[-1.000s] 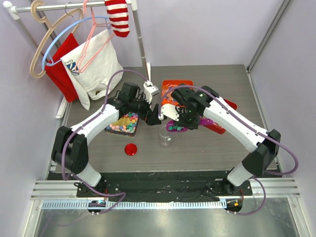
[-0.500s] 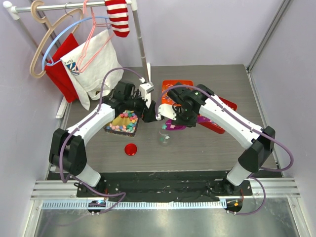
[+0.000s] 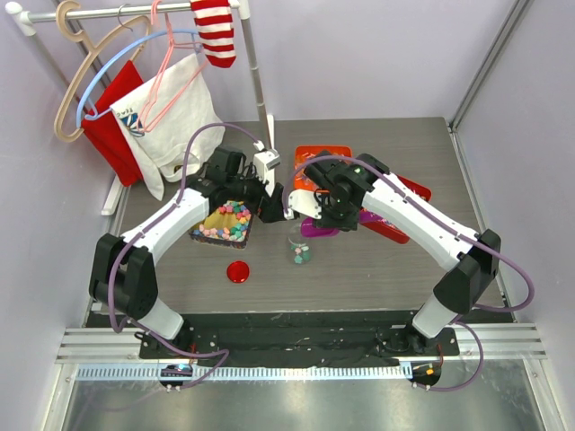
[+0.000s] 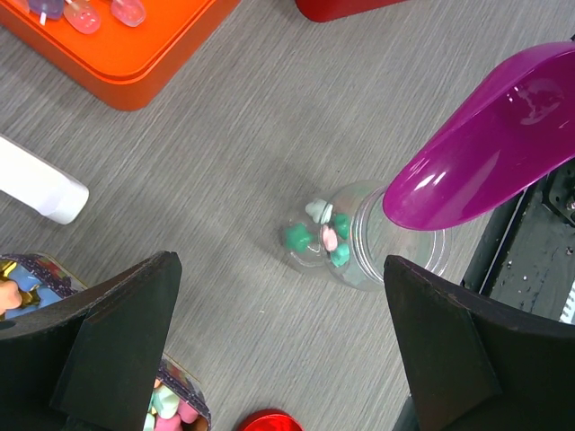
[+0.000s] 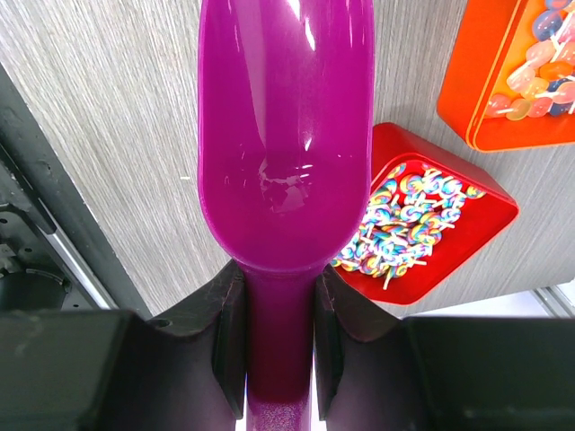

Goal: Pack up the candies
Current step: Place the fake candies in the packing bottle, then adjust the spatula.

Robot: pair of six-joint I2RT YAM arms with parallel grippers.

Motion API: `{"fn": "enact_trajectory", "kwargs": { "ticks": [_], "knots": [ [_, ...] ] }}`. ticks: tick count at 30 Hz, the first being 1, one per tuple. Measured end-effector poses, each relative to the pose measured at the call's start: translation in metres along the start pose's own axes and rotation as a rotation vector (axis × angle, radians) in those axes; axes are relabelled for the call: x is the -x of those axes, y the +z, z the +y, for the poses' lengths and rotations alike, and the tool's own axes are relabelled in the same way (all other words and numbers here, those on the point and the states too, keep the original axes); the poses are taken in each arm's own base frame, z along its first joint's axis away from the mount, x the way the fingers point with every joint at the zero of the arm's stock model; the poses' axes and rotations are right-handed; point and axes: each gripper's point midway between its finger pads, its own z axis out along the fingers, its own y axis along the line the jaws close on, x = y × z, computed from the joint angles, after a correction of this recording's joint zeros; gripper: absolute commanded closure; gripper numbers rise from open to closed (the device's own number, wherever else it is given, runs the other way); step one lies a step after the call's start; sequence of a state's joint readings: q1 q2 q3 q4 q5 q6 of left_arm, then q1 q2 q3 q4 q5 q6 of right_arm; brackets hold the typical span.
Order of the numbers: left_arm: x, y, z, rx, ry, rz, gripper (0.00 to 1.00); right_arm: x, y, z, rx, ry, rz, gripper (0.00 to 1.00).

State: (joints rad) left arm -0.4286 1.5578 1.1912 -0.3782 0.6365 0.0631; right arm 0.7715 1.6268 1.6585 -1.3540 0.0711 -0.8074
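One clear jar [image 4: 382,269] stands on the table with about five candies [image 4: 329,238] in its bottom, green, pink and pale; the exact count is hard to make out through the wall. Many more fill one dark tin [image 3: 216,239] left of the jar, cut off in the left wrist view. One purple scoop [image 5: 286,135] hangs with its lip over the jar's mouth, its handle clamped in the right gripper [image 5: 278,334]. The left gripper [image 4: 279,269] hovers above the jar, jaws spread wide around nothing. One red lid [image 3: 238,271] lies near the jar's left.
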Motion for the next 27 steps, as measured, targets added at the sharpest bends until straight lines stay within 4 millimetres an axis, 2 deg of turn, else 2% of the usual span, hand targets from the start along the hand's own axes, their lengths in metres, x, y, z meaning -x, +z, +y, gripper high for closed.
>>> {"fn": "enact_trajectory", "kwargs": {
  "ticks": [15, 22, 27],
  "knots": [
    [0.001, -0.001, 0.000, -0.001, -0.001, 0.000, 0.00, 0.001, -0.014, -0.001, -0.029, -0.027, -0.042, 0.99],
    [0.018, -0.007, -0.023, -0.122, -0.008, -0.036, 0.00, 0.000, -0.017, 0.020, -0.074, 0.006, -0.199, 0.99],
    [0.024, -0.011, -0.040, -0.213, -0.015, -0.051, 0.00, 0.009, -0.013, 0.020, -0.133, 0.056, -0.303, 0.99]
  ]
}}
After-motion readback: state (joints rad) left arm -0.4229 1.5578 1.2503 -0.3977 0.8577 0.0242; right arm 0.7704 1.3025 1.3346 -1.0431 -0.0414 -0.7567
